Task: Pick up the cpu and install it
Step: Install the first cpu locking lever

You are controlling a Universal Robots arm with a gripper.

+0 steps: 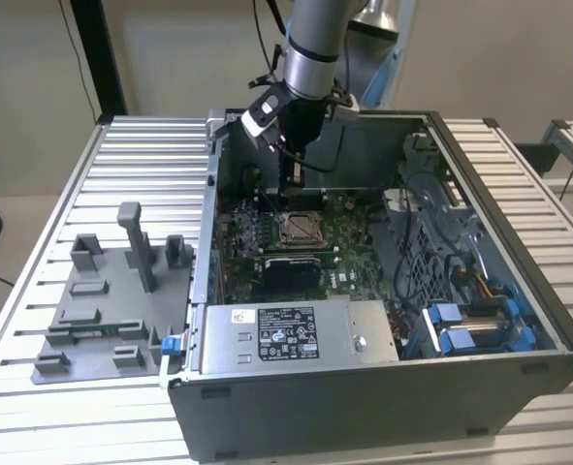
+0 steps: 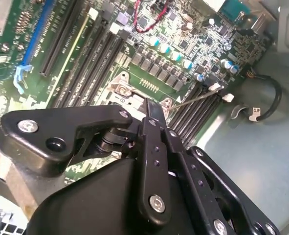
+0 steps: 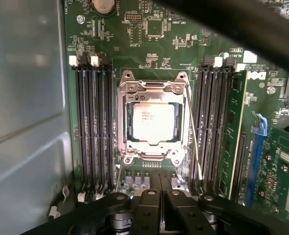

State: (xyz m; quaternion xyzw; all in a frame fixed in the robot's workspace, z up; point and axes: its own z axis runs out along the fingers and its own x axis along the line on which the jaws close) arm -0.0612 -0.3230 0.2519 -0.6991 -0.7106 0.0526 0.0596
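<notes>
Open-topped case [image 1: 519, 320]; free room above cpu [image 3: 154, 122], memory slots [image 3: 93, 127] either side.

cpu [image 3: 153, 122] in socket [image 3: 151, 87], inside case [image 1: 364, 402]

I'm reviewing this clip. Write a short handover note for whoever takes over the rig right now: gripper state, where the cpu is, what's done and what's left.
The gripper is shut and holds nothing. It sits low inside the computer case, close to the edge of the socket.
The cpu lies flat in the metal-framed socket on the motherboard.
Done: the cpu is placed in the socket.
Left: the wire lever runs along one side of the socket. I cannot tell whether it is latched.
</notes>
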